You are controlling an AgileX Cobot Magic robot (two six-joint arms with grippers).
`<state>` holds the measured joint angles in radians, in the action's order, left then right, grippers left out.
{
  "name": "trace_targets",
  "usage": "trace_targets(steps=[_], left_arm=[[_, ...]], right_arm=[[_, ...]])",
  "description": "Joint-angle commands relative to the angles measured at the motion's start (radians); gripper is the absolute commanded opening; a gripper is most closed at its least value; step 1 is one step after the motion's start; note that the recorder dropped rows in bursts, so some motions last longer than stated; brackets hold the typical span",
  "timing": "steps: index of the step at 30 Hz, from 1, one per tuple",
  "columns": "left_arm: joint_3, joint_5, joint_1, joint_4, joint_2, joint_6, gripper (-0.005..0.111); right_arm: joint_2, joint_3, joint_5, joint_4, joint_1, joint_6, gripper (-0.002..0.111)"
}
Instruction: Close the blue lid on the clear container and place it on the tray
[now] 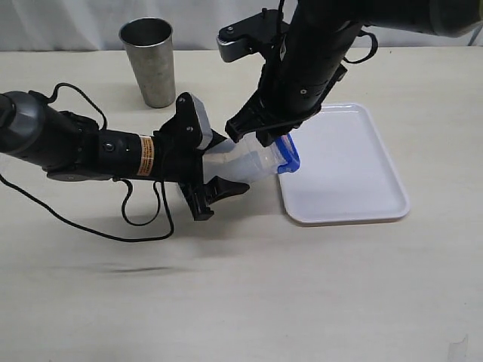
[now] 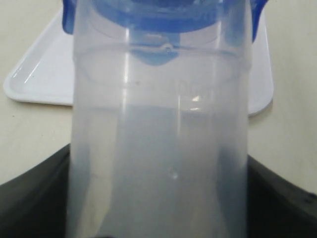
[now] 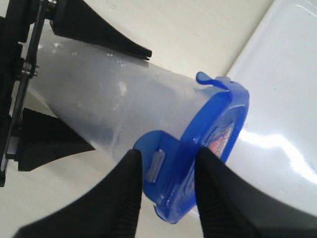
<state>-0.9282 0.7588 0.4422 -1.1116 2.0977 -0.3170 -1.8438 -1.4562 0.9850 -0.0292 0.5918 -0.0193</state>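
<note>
Item one: steel tumbler (image 1: 149, 60), upright, standing at the far side of your beige table (image 1: 241, 302). Item two: white backdrop (image 1: 68, 23) behind.

**Soft, even light outside; haze and glare up close**

The exterior view is bright and evenly lit. Faint, soft-edged shadows lie on the table (image 1: 302, 302) just beneath the left gripper (image 1: 223, 162) and its cable (image 1: 75, 222). The tray (image 1: 355, 173) beyond the right gripper (image 1: 253, 136) carries only a mild sheen. In the right wrist view a broad white glare streaks the tray past the fingers (image 3: 119, 198), which look dark and slightly soft. In the left wrist view the clear container (image 2: 158, 148) fills the frame ahead of the gripper. It is hazy and blurred, with small bright glints on its wall. The blue lid (image 2: 158, 20) at its far end is out of focus.
</note>
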Motion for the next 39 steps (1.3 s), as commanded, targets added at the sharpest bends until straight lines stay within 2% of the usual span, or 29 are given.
trace_targets(steps=[1,15,18,21,26,29,32,39], left_arm=[[-0.006,0.113,0.010,0.018,-0.010,0.003,0.000],[-0.006,0.121,0.010,0.025,-0.010,0.005,0.000],[-0.006,0.147,0.010,0.025,-0.010,0.005,0.000],[-0.006,0.174,0.010,0.025,-0.010,0.005,0.000],[-0.006,0.248,0.010,0.025,-0.010,-0.001,0.000],[-0.006,0.316,0.010,0.025,-0.010,-0.003,0.000],[-0.006,0.368,0.010,0.025,-0.010,-0.005,0.000],[-0.006,0.378,0.010,0.025,-0.010,-0.005,0.000]], right_arm=[[0.034,0.005,-0.038,0.029,0.015,-0.048,0.031],[0.312,0.033,-0.136,0.074,0.013,-0.138,0.030],[0.383,0.103,-0.222,0.029,0.013,-0.113,0.022],[0.441,0.203,-0.316,-0.006,-0.013,-0.082,0.006],[0.457,0.350,-0.394,0.006,-0.152,-0.052,0.004],[0.435,0.371,-0.380,0.088,-0.247,-0.050,0.004],[0.404,0.371,-0.327,0.204,-0.299,-0.138,0.004],[0.349,0.371,-0.270,0.583,-0.278,-0.467,0.004]])
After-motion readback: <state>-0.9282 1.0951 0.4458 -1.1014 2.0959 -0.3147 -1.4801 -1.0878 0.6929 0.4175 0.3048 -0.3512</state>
